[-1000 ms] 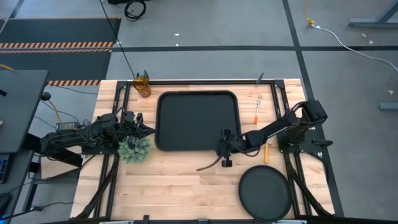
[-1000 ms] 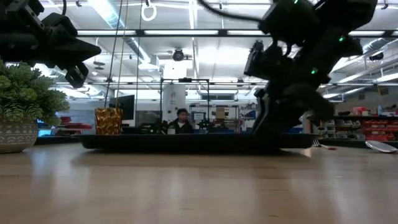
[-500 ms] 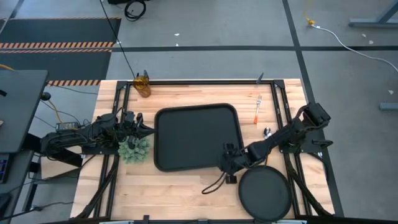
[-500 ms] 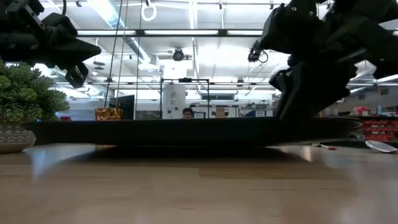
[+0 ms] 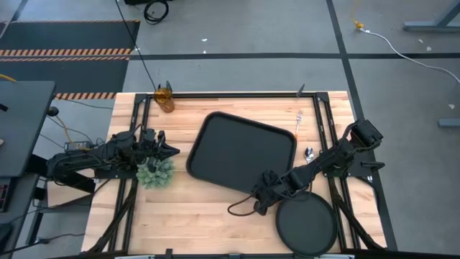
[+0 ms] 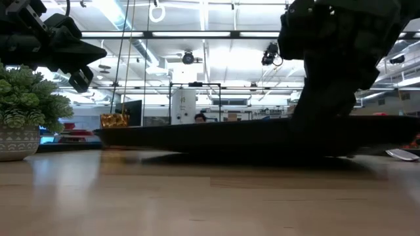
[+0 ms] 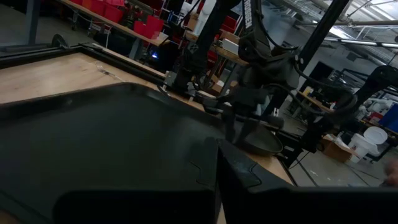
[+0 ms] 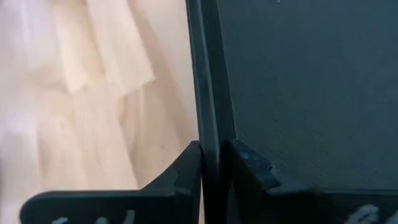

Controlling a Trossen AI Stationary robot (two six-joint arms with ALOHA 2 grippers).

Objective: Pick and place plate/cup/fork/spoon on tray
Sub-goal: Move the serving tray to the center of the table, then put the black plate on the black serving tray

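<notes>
The black rectangular tray [image 5: 241,151] lies askew on the middle of the table. My right gripper [image 5: 263,193] is shut on its near right corner. The round black plate [image 5: 307,223] lies flat at the near right, just beside that gripper. The amber cup [image 5: 164,98] stands at the far left. The orange-handled fork [image 5: 297,126] and the silver spoon [image 5: 307,153] lie on the table right of the tray. My left gripper [image 5: 167,146] is shut and empty above the left side, by the plant. My right gripper pinches the tray's raised rim [image 8: 210,140] near its near right corner, one finger [image 8: 245,168] inside the tray and the other [image 8: 186,171] outside it. The fingers come slanting down from the table's right. The tray's near side is lifted off the table.
A potted green plant [image 5: 154,173] stands left of the tray, under my left gripper. A dark cable [image 5: 241,208] trails on the wood near my right gripper. Black frame rails run along the table's left, right and far sides. Bare wood lies at the near left.
My right gripper has gone toward the table's near edge, keeping its hold on the tray's rim. The tray has slid with it toward the near right and turned clockwise as seen from above, so it now lies askew, its right far corner close to the fork.
</notes>
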